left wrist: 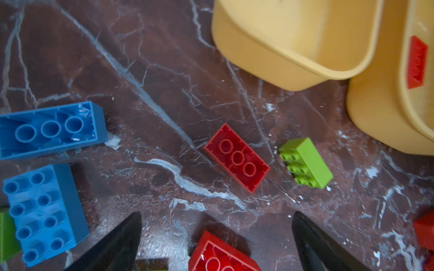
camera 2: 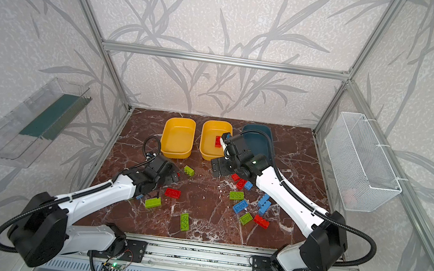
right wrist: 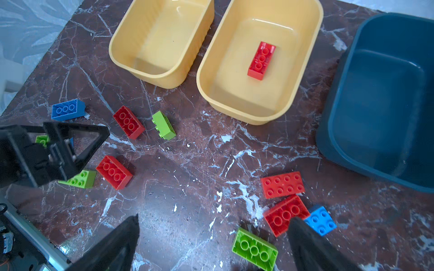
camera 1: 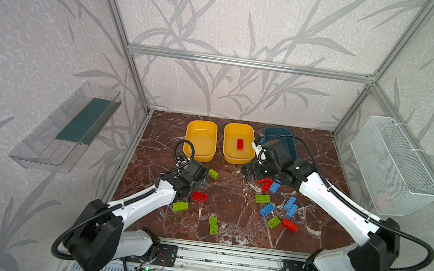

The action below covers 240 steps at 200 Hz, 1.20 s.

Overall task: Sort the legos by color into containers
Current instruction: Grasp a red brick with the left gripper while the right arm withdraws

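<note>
Red lego (right wrist: 261, 60) lies in a yellow container (right wrist: 234, 89).

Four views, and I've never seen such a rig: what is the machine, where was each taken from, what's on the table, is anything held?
Two robot arms work at a marble table, each ending in a two-finger gripper. The top views look down from above; each wrist view looks out from one arm. The left gripper and right gripper are open, holding nothing. At the back: an empty yellow tub, a second yellow tub with one red brick, a teal tub. Red, green and blue loose bricks lie scattered.
</note>
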Each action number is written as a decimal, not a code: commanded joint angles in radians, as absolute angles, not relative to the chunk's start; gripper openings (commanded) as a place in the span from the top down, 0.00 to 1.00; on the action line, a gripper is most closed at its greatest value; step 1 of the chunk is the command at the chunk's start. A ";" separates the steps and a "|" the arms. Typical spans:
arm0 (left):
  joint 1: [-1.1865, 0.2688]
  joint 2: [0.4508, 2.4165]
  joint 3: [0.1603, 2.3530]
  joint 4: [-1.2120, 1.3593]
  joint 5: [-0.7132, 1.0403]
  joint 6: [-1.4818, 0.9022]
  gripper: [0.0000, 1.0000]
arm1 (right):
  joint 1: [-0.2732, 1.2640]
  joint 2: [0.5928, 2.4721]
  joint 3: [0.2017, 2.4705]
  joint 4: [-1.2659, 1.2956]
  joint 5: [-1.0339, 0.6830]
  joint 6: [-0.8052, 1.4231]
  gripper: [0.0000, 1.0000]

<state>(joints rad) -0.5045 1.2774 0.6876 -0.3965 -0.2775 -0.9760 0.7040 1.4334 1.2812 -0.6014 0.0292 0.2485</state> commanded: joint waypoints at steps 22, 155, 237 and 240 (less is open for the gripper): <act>-0.477 1.364 0.763 -0.419 -0.245 -1.120 0.01 | 0.703 1.334 1.210 -0.541 0.066 0.260 0.01; -0.461 1.653 0.896 -0.435 -0.250 -1.194 0.15 | 0.612 1.278 1.113 -0.463 -0.024 0.253 0.01; -0.428 1.681 0.907 -0.487 -0.277 -1.138 0.36 | 0.582 1.295 1.098 -0.449 -0.061 0.261 0.01; -0.428 1.680 0.909 -0.491 -0.278 -1.134 0.37 | 0.582 1.295 1.097 -0.449 -0.063 0.262 0.01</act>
